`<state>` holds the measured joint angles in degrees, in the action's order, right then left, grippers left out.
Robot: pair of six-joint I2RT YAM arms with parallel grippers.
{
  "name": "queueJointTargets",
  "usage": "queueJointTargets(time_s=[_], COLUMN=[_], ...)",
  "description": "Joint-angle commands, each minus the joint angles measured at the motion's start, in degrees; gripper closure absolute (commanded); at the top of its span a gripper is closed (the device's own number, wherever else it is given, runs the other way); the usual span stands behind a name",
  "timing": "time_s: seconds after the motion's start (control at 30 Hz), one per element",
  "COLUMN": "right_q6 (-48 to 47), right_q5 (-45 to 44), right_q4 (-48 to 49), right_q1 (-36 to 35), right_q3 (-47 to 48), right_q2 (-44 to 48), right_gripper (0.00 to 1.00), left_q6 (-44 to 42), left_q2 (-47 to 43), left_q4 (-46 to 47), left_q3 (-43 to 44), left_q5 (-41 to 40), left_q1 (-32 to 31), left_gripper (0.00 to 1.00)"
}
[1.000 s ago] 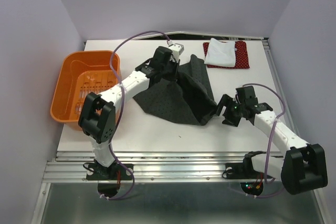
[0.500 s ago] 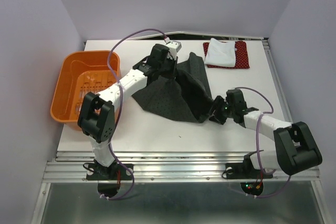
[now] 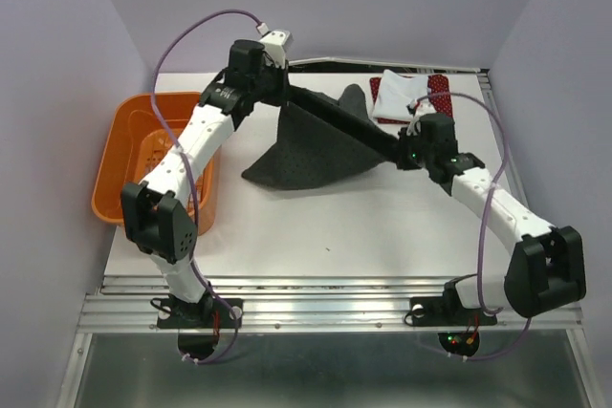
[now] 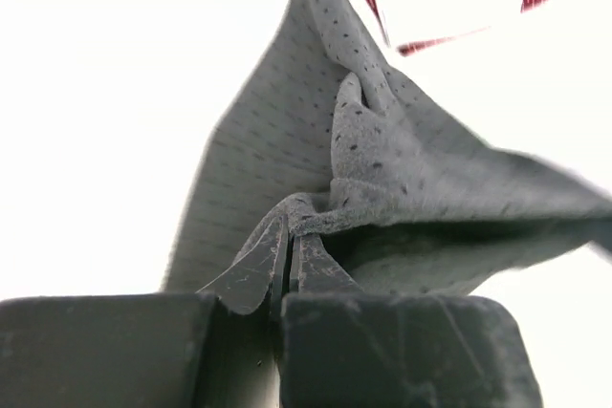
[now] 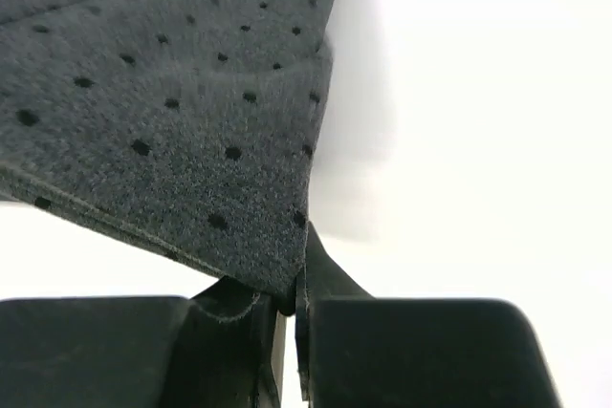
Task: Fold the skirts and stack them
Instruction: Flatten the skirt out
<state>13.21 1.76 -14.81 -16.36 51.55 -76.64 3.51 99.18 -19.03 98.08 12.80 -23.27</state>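
Whereas the dark grey skirt [image 3: 304,152] lay bunched earlier, my left gripper [image 3: 280,92] and right gripper [image 3: 399,154], each clamped on its edge, now stretch it taut; its lower part rests on the table [image 3: 335,226]; folding can start.

Setting: a robotics laboratory test cell, not a domestic room.

Evidence:
- Plain pale walls [image 3: 57,26] close in a white bench [image 3: 316,236] on three sides.
- The left arm [image 3: 191,140] and right arm [image 3: 497,207] are bolted to a ribbed aluminium rail [image 3: 316,303] along the near edge.
- Purple cables [image 3: 191,28] loop openly over the arms.
- An orange plastic basket [image 3: 153,98] sits well left of the left arm's fingers [image 4: 251,274].
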Motion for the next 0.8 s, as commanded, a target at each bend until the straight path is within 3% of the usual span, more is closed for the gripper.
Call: queueJointTargets(time_s=[0.0,0.07,0.2,0.3,0.4,0.63,0.77], right_q6=[-28.1,-34.6,-36.5,-36.4,-35.5,-35.2,-36.4], right_q5=[-8.3,-8.6,-12.5,-12.7,-12.2,-11.6,-11.2], right_q4=[-7.8,-8.4,-16.5,-18.3,-18.6,-13.9,-11.7], right_q1=[3.7,3.7,4.2,4.2,4.2,4.2,4.2], right_q3=[11.5,18.3,35.8,42.6,43.5,40.5,49.5], right_q2=[6.1,7.1,2.6,2.0,1.4,-4.4,-15.5], right_gripper=[0.99,0.99,0.99,0.99,0.99,0.99,0.99], left_q6=[-8.0,-9.9,-11.6,-12.6,-13.4,-11.1,-9.6], left_q2=[-14.4,-19.2,-30.1,-35.4,-37.5,-28.9,-19.8], left_q4=[3.6,6.5,9.3,10.3,10.1,9.4,11.6], left_q3=[1.6,-3.8,-9.0,-13.2,-17.1,-16.0,-10.7], left_q5=[-5.8,-7.3,-9.2,-8.6,-4.8,-7.6,-12.9], left_q1=[2.0,2.0,2.0,2.0,1.9,1.9,2.1], left_gripper=[1.0,1.0,1.0,1.0,1.0,1.0,1.0])
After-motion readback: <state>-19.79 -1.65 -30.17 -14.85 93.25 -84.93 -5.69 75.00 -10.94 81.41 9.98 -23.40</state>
